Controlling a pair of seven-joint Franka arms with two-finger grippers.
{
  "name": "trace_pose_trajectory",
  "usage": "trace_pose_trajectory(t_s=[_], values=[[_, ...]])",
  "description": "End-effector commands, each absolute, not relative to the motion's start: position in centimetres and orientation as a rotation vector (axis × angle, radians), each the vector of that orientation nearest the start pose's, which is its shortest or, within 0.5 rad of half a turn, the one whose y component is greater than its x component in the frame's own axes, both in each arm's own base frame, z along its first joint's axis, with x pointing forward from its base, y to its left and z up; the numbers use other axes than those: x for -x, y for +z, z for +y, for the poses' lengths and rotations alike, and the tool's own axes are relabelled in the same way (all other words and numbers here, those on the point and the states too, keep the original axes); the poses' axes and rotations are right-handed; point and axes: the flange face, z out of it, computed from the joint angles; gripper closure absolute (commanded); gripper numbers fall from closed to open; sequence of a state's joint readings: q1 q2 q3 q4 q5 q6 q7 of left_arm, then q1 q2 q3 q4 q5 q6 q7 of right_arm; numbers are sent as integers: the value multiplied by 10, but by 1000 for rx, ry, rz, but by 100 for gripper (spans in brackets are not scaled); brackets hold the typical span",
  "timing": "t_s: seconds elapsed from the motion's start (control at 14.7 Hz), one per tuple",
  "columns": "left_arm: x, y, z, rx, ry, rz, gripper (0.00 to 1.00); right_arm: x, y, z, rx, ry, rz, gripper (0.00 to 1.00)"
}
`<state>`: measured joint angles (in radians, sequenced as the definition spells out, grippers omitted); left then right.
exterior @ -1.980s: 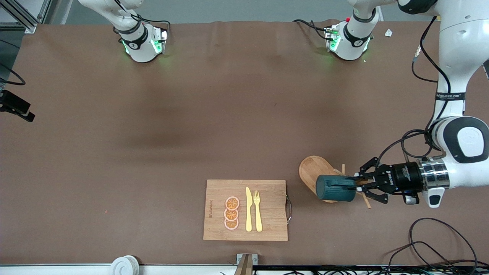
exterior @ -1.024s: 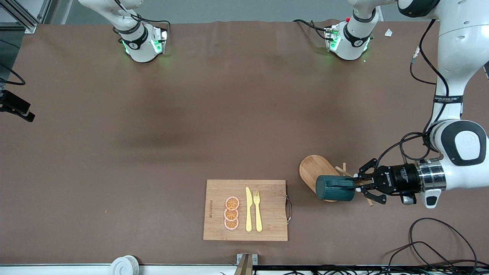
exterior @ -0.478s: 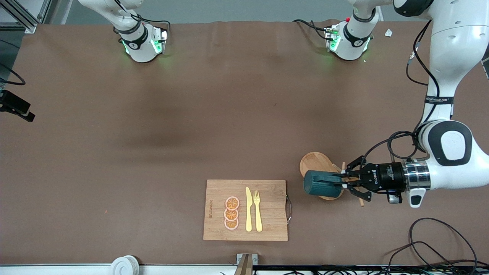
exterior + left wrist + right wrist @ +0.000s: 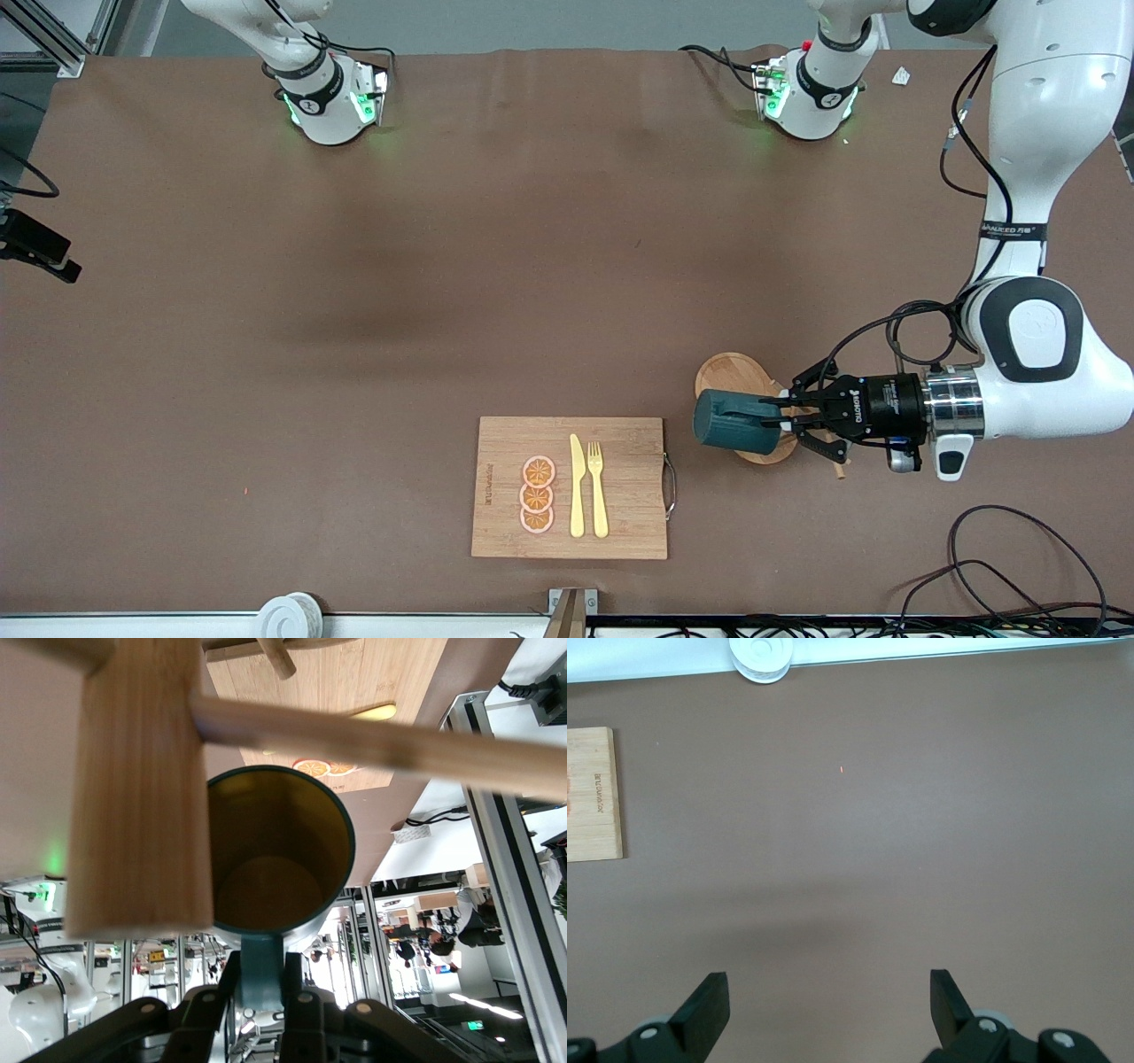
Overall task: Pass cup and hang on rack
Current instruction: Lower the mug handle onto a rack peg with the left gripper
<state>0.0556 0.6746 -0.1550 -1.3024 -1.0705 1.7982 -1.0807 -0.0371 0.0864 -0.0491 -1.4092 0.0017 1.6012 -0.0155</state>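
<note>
The dark teal cup (image 4: pixel 731 423) lies on its side in the air over the rack's oval base (image 4: pixel 733 372). My left gripper (image 4: pixel 772 416) is shut on its small handle. In the left wrist view the cup's tan inside (image 4: pixel 279 859) faces the camera, with the handle pinched by the left gripper (image 4: pixel 261 973). The rack's post (image 4: pixel 142 788) stands close against the cup's rim, and a thin peg (image 4: pixel 381 740) crosses just past the mouth; I cannot tell whether they touch. My right gripper (image 4: pixel 830 992) waits open over bare table and shows at the left edge of the front view.
A wooden cutting board (image 4: pixel 620 532) with orange slices (image 4: pixel 537 494), a yellow knife (image 4: pixel 577 486) and a fork (image 4: pixel 598 487) lies beside the rack, toward the right arm's end. A white roll (image 4: pixel 288 616) sits at the table's near edge. Cables (image 4: pixel 1019 567) trail near the left arm.
My left gripper has carried the cup sideways toward the cutting board, so it now covers more of the rack's base. The right arm has not moved.
</note>
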Motion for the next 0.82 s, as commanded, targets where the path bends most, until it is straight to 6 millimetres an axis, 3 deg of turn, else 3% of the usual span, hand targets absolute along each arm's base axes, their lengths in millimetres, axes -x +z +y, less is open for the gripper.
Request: trace_pose_trajectory(t_s=[0.0,0.27,0.75], values=[[-719,408,-129,-1682,-900,1371,99,-583,658,-49,3153,-164,92,0],[-713,416,-145,-1728,-902,1366,99,-583,658,-49,3155,-164,92,0],[-702,408,-117,-1802,-988,1328,99,-583,658,-49,3157,-163,87,0]])
